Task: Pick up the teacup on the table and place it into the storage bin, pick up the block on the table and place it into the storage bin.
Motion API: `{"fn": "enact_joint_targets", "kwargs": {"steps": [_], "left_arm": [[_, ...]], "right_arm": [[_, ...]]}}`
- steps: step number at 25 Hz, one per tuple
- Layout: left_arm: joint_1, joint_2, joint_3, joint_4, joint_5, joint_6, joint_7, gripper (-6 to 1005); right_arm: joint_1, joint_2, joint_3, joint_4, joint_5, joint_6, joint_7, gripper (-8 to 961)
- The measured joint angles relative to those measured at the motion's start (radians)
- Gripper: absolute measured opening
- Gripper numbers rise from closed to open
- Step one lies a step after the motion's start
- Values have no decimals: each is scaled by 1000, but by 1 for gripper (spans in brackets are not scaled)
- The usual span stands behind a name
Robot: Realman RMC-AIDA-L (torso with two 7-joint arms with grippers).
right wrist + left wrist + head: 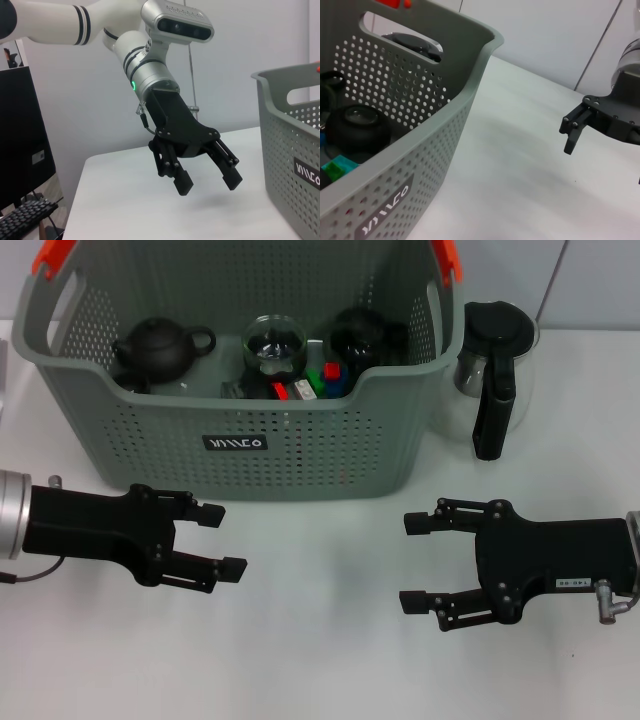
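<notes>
The storage bin (240,455) stood on the white table (320,660) beyond both grippers, its front wall with the small black label (236,443) facing the robot. Nearest the camera, the left gripper (222,540) hovered over the table in front of the bin's left half, its fingers spread apart and holding nothing; the right gripper (410,562) hung opposite it before the bin's right corner, likewise spread wide and empty. The two pointed toward each other with bare tabletop between them. Inside the bin, a dark teapot (160,348) lay at the left, a glass cup (274,344) sat near the middle, and a dark rounded vessel (358,335) rested at the right, partly hidden by the bin's rim. Small red, green and blue blocks (318,378) showed between them, mostly screened by the front wall, so their number could not be told. Orange handle clips (52,257) sat on the bin's upper corners, cut off by the frame edge. Just beside the bin's right wall stood a glass kettle (492,365) with a black handle and lid.
</notes>
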Motion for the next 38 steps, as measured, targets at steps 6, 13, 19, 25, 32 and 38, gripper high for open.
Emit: {"fn": "enact_joint_targets", "kwargs": {"steps": [6, 13, 19, 25, 32, 38], "left_arm": [[-1, 0, 0, 1, 0, 0, 0, 840], [3, 3, -3, 2, 0, 7, 0, 841], [4, 3, -5, 6, 0, 11, -1, 841], [5, 5, -7, 7, 2, 12, -1, 841], [4, 4, -7, 8, 3, 12, -2, 840], [4, 5, -7, 8, 5, 12, -2, 841]], "right_arm": [[-1, 1, 0, 0, -1, 0, 0, 914], [1, -1, 0, 0, -1, -3, 0, 914], [2, -1, 0, 0, -1, -3, 0, 914], [1, -1, 0, 0, -1, -3, 0, 915], [-1, -1, 0, 0, -1, -4, 0, 915], [1, -1, -5, 0, -1, -5, 1, 915]]}}
